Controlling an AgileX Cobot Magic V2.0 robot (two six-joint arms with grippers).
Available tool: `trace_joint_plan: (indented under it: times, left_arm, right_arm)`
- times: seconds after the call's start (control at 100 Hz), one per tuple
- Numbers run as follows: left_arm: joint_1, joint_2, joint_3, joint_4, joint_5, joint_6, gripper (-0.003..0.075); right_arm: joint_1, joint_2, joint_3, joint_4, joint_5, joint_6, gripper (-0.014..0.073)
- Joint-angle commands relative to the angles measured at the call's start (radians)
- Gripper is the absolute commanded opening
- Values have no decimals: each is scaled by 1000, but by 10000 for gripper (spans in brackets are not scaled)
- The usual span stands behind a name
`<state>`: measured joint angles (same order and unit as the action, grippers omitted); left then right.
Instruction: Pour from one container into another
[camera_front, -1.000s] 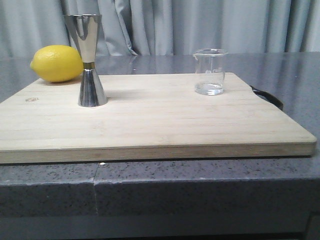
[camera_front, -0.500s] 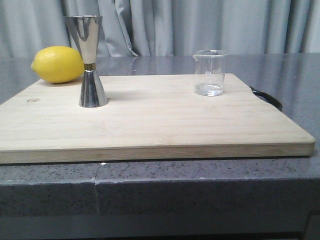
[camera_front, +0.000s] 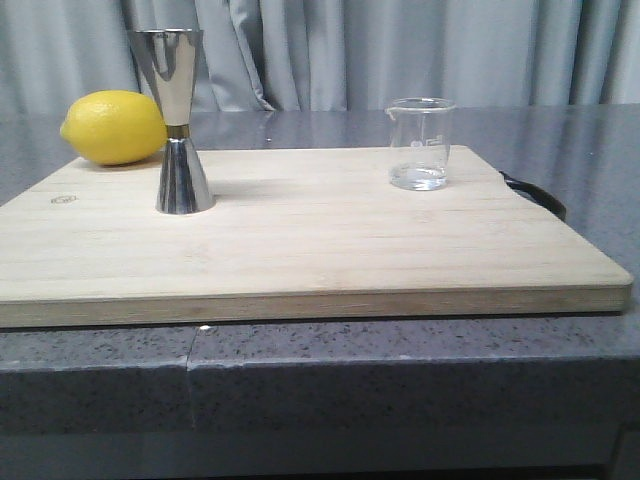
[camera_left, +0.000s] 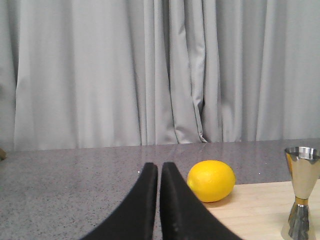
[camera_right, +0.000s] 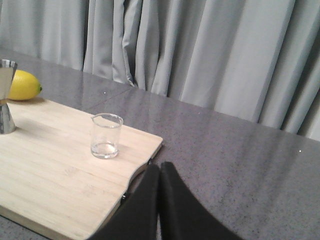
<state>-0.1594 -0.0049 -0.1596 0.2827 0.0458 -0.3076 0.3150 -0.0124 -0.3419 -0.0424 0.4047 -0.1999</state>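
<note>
A small clear glass beaker (camera_front: 420, 143) with white marks stands upright on the right part of the wooden cutting board (camera_front: 300, 250); the right wrist view also shows the beaker (camera_right: 106, 135). The tall steel hourglass jigger (camera_front: 178, 120) stands on the board's left part, and its edge shows as the jigger (camera_left: 301, 200) in the left wrist view. My left gripper (camera_left: 159, 167) is shut and empty, off the board's left side. Equally shut and empty, my right gripper (camera_right: 160, 167) hangs over the counter beside the board's right edge. Neither gripper appears in the front view.
A yellow lemon (camera_front: 114, 127) lies at the board's back left corner, just behind the jigger. A black handle (camera_front: 535, 194) sticks out from the board's right edge. The board rests on a grey speckled counter (camera_front: 400, 380), with grey curtains behind.
The front view shook slightly half a second ago and is back where it was. The beaker, jigger and lemon have not moved on the board.
</note>
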Motion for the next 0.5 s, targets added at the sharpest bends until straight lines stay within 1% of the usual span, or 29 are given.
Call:
trace_joint_plan:
  times: [0.0, 0.09, 0.23, 0.38, 0.49]
  left_arm:
    - [1, -19, 2, 15, -95, -3, -19]
    - [1, -19, 19, 15, -151, -3, -19]
    - [1, -19, 34, 12, -118, -3, -19]
    - [1, -19, 41, 12, -125, -3, -19]
    - [1, -19, 41, -4, -127, -3, -19]
  right_arm:
    - [-4, -13, -2, -5, -80, 2, -64]
    - [-4, -13, 5, -3, -84, 2, -64]
    - [-4, -13, 5, 26, -82, 2, -64]
    - [-4, -13, 5, 77, -80, 2, -67]
    - [-4, -13, 5, 76, -80, 2, -67]
